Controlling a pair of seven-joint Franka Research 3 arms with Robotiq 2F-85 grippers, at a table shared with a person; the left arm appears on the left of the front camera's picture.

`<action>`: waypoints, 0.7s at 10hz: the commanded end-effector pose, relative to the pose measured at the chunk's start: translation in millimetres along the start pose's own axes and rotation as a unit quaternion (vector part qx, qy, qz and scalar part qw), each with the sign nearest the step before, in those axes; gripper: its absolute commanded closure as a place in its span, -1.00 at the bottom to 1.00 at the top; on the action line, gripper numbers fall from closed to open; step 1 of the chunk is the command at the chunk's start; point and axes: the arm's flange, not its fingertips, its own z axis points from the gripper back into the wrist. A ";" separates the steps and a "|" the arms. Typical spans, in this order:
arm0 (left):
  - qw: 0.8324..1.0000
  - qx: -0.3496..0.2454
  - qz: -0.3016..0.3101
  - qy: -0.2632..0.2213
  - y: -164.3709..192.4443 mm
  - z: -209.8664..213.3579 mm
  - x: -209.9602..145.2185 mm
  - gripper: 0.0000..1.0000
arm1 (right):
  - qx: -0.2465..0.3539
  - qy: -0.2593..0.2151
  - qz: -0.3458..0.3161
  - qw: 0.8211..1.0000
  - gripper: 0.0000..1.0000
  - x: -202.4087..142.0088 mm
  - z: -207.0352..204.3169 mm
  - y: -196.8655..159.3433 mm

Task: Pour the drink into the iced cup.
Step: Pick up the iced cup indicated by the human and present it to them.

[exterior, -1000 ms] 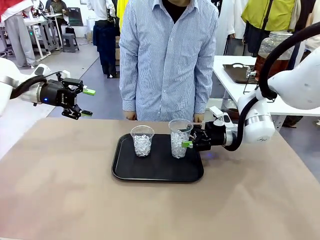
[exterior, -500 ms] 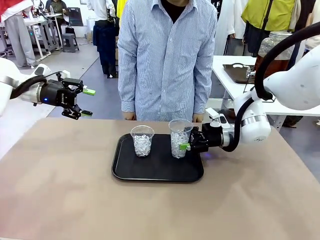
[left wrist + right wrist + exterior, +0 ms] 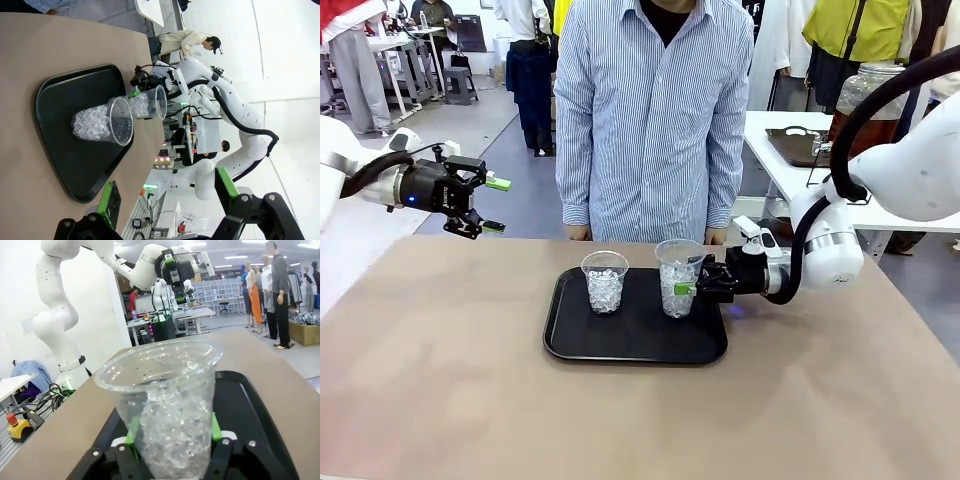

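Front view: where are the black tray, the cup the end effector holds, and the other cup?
black tray (image 3: 630, 342), front view, bare floor.
held cup (image 3: 672, 268), front view, icy wall.
other cup (image 3: 605, 288), front view, icy wall.

Front view across table (image 3: 440, 380), right wrist close behind cup (image 3: 165, 390), tray (image 3: 620, 345) shared
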 end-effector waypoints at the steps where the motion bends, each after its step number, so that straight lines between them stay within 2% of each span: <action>1: 1.000 0.000 -0.001 -0.001 -1.4 0.9 -2.0 -1.00 | 0.008 -0.035 -0.010 0.999 -0.27 19.7 6.8 -7.8; 5: 1.000 0.000 -0.001 -0.001 -1.4 0.9 -2.0 -1.00 | 0.014 -0.028 -0.008 0.999 -0.27 102.3 33.1 -35.4; 7: 1.000 0.000 -0.001 -0.001 -1.4 0.9 -2.0 -1.00 | 0.009 -0.022 0.003 1.000 -0.27 130.8 39.6 -51.9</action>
